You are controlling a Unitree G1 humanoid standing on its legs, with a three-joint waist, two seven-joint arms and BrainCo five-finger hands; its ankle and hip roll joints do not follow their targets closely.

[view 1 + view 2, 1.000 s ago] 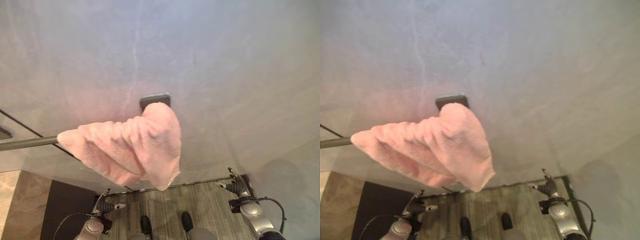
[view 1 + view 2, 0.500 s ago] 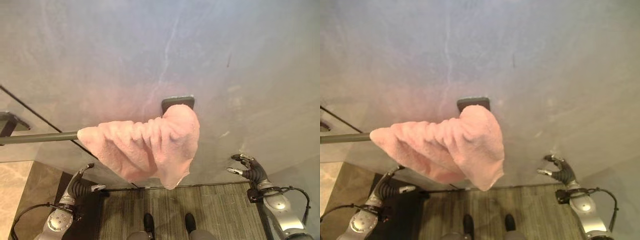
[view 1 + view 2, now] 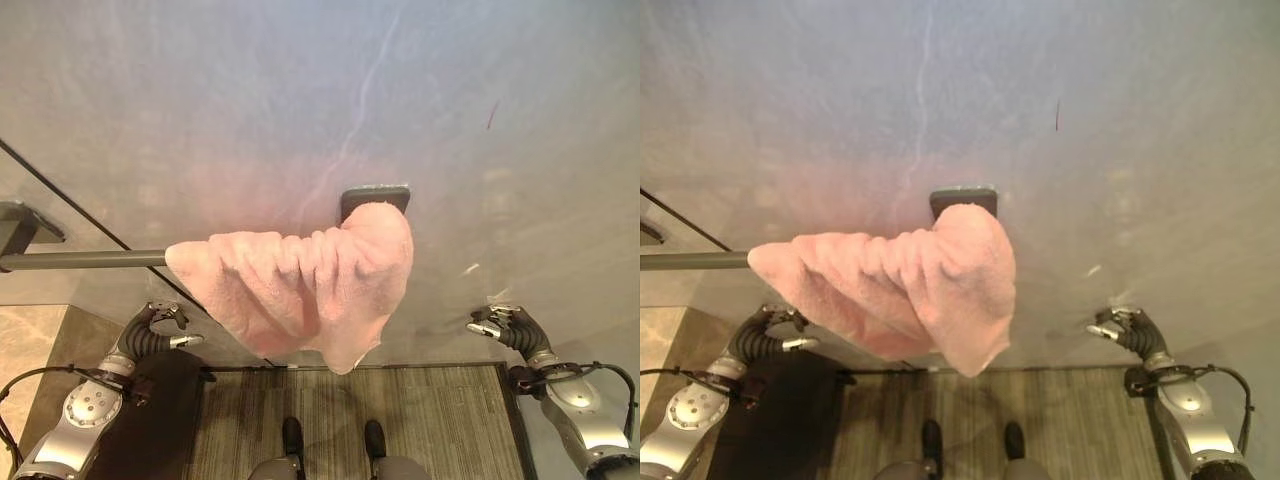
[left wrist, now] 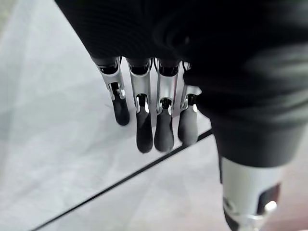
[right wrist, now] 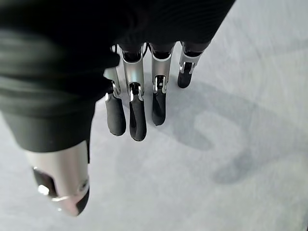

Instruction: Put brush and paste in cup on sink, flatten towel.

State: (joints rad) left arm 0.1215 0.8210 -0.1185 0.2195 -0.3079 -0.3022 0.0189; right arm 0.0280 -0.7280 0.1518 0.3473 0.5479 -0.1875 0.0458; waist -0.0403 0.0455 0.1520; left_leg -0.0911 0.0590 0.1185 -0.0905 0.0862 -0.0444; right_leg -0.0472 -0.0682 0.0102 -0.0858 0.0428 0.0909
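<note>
Below the towel, the left hand [image 3: 160,325] is hanging with its fingers [image 4: 144,130] loosely extended and gripping nothing, facing the grey wall [image 3: 250,100]. The right hand [image 3: 505,325] is hovering low at the other side, its fingers [image 5: 137,115] likewise relaxed and empty. Between and above them, the pink towel [image 3: 300,285] is hanging bunched over the dark rail [image 3: 85,260], touching the wall bracket [image 3: 375,195].
</note>
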